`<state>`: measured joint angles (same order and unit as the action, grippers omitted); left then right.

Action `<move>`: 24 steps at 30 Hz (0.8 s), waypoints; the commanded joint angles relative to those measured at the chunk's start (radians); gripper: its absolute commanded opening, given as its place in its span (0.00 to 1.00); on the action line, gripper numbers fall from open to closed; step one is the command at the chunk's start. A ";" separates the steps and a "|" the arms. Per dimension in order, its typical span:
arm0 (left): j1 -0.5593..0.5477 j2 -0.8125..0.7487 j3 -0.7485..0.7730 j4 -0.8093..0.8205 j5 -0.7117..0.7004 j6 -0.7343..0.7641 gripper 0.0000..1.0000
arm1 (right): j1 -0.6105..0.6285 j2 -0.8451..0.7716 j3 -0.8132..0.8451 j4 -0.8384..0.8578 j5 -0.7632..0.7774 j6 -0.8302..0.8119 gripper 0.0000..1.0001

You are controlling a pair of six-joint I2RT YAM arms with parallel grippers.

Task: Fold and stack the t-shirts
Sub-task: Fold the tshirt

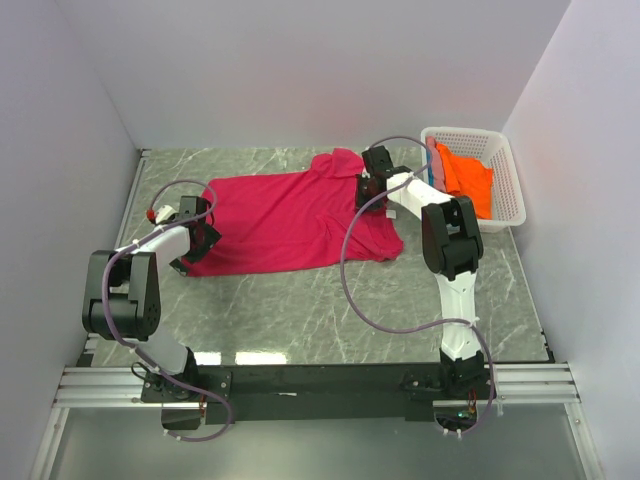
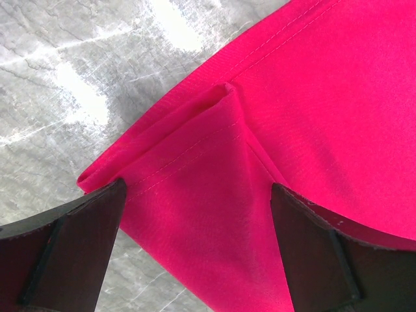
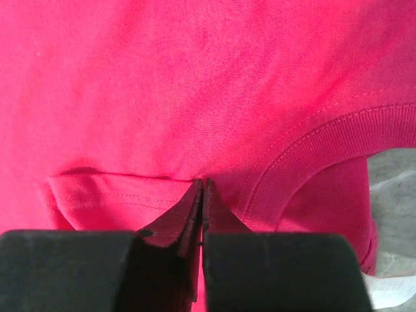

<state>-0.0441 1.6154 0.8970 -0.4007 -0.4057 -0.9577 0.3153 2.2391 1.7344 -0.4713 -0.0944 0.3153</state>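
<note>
Crimson-pink t-shirt (image 1: 290, 220): spread nearly flat on the worktop (image 1: 300, 320), reaching under both end effectors. Nearest, at the left end effector (image 2: 198, 188): fingers (image 2: 71, 247) spread wide, straddling a doubled-over hem corner just ahead, seemingly not yet gripping it. Further out, at the right end effector (image 3: 201, 188): pressed together on a small tuck of cloth just beside the ribbed collar (image 3: 325, 149). Beyond that and off to its right: white basket (image 1: 470, 132) with the orange t-shirt (image 1: 468, 178) inside. Probably still straightening the shirt before the first fold, with one grip taken and the other not. Needed next, by the look of it: letting go of the cloth with the right, then lifting it clear while the left stays open and still.
</note>
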 commanded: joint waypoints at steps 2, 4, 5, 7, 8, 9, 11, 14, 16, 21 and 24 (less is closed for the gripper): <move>0.007 -0.011 0.016 -0.003 -0.008 0.008 1.00 | -0.004 -0.064 0.002 0.014 0.033 0.001 0.00; 0.007 -0.012 0.017 -0.004 -0.012 0.008 0.99 | -0.002 -0.088 0.002 0.007 0.038 -0.010 0.00; 0.007 -0.012 0.016 -0.004 -0.013 0.008 0.99 | -0.001 -0.098 0.002 0.005 0.041 -0.013 0.00; 0.007 -0.012 0.019 -0.012 -0.025 0.007 0.99 | 0.001 -0.122 -0.004 0.011 0.045 -0.024 0.00; 0.007 -0.014 0.019 -0.013 -0.027 0.007 1.00 | 0.002 -0.128 -0.001 0.007 0.059 -0.024 0.00; 0.007 -0.015 0.017 -0.015 -0.028 0.007 1.00 | 0.001 -0.134 0.002 0.000 0.070 -0.027 0.00; 0.007 -0.015 0.016 -0.015 -0.027 0.007 0.99 | 0.002 -0.139 0.013 -0.006 0.084 -0.030 0.00; 0.009 -0.012 0.017 -0.018 -0.031 0.007 0.99 | 0.001 -0.130 0.037 -0.027 0.116 -0.036 0.00; 0.009 -0.011 0.020 -0.021 -0.033 0.008 1.00 | -0.001 -0.115 0.059 -0.041 0.142 -0.044 0.00; 0.009 -0.012 0.020 -0.024 -0.042 0.005 1.00 | -0.002 -0.069 0.129 -0.041 0.191 -0.076 0.00; 0.010 -0.014 0.020 -0.027 -0.048 0.004 0.99 | -0.002 -0.030 0.186 -0.050 0.237 -0.099 0.00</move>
<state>-0.0422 1.6154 0.8970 -0.4088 -0.4183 -0.9581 0.3153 2.1696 1.8439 -0.5262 0.0692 0.2619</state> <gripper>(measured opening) 0.995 0.010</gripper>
